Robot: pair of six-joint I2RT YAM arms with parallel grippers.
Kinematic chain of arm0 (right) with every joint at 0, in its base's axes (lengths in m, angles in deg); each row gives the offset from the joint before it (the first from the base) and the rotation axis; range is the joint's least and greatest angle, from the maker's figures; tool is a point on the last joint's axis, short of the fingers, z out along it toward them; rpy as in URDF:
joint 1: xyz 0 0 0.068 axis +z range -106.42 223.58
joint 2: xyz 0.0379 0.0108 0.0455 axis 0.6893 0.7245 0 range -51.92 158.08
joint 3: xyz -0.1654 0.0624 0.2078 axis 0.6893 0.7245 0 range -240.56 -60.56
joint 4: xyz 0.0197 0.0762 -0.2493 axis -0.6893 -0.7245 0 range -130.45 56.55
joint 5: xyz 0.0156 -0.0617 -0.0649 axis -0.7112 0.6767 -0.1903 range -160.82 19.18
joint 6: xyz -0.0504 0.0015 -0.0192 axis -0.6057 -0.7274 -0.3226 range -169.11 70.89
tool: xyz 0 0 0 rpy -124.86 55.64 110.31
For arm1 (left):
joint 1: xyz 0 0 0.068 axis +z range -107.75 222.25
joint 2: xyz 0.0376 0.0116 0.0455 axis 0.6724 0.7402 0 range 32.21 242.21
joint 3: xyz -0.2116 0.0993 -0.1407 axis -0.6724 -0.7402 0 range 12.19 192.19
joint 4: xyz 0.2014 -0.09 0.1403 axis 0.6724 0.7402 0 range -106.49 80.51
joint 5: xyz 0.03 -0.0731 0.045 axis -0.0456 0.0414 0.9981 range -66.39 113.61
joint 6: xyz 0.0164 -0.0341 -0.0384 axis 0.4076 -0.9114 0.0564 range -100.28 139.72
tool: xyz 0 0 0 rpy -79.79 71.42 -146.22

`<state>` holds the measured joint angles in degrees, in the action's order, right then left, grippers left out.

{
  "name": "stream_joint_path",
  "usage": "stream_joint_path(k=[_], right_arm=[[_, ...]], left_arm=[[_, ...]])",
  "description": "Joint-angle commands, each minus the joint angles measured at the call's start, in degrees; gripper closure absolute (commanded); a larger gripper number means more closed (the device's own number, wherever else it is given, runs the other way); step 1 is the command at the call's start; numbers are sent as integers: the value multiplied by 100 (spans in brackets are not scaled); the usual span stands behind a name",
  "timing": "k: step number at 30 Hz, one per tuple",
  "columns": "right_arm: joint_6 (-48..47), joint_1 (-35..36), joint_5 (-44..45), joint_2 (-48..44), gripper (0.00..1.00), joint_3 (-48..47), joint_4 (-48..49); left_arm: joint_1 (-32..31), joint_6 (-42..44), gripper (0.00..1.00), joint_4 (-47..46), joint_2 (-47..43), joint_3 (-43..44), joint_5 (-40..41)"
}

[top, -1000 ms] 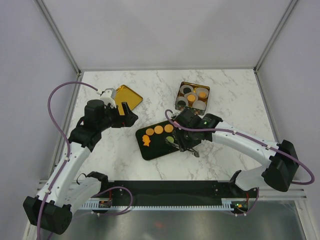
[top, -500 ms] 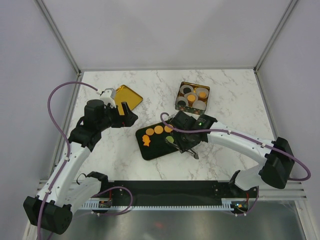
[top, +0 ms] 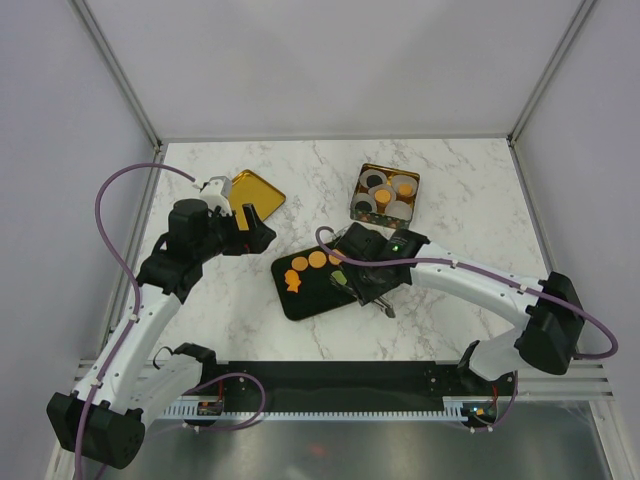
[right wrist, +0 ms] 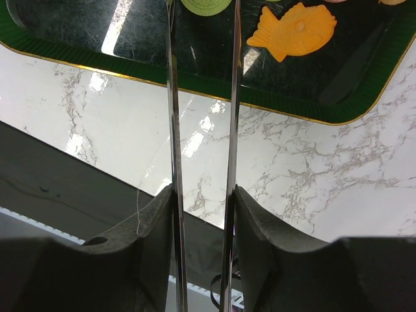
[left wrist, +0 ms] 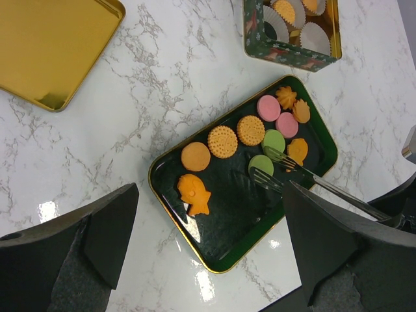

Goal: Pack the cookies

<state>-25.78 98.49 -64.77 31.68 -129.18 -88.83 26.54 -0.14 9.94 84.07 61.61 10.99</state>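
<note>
The cookies lie on a black tray point(left wrist: 227, 240): an orange fish point(left wrist: 194, 193), round orange ones point(left wrist: 222, 141), pink ones point(left wrist: 268, 107), green ones point(left wrist: 273, 140) and orange flower shapes point(left wrist: 286, 97). My right gripper point(top: 370, 290) point(right wrist: 201, 195) is shut on metal tongs point(right wrist: 170, 130), squeezing their two arms. The forked tips of the tongs point(left wrist: 270, 177) sit at a green cookie point(left wrist: 260, 165) point(right wrist: 207, 5), beside a second orange fish point(right wrist: 292, 29). My left gripper point(top: 255, 225) point(left wrist: 211, 195) hovers open and empty above the tray's left end.
A green tin point(top: 385, 193) point(left wrist: 292, 52) with white paper cups, some holding orange or black cookies, stands behind the tray. Its gold lid point(top: 255, 192) point(left wrist: 52, 45) lies at the back left. The table's dark front edge point(right wrist: 58, 188) runs just below the tray.
My right arm has shifted a little to the left over the tray with the tongs, and the tongs' arms have drawn slightly closer. The left arm has stayed still.
</note>
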Motion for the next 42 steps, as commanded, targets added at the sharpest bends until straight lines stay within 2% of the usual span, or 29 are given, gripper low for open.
stream_joint_path(k=[1, 5, 15, 20, 31, 37, 42], right_arm=[[-48, 28, 134, 34, 60, -266, -131], [-92, 28, 108, 17, 65, -432, -184], [-294, -209, 143, 193, 66, -1224, -386], [-443, -814, 221, 271, 66, -1557, -272], [-523, -1993, 1539, 877, 67, -1954, 281], [-488, -2564, 1435, 1018, 67, -1953, 598], [-514, -2775, 1329, 1028, 67, -1743, 730]], left_arm=[[50, -36, 0, -191, -35, -3, -109], [59, -45, 0, -192, -35, -3, -109], [59, -53, 0, -191, -44, -3, -118], [94, -53, 0, -191, -26, 14, -144], [164, -89, 0, -191, -53, 14, -249], [173, -106, 0, -227, -44, 23, -355], [164, -106, 0, -218, -62, -3, -320]])
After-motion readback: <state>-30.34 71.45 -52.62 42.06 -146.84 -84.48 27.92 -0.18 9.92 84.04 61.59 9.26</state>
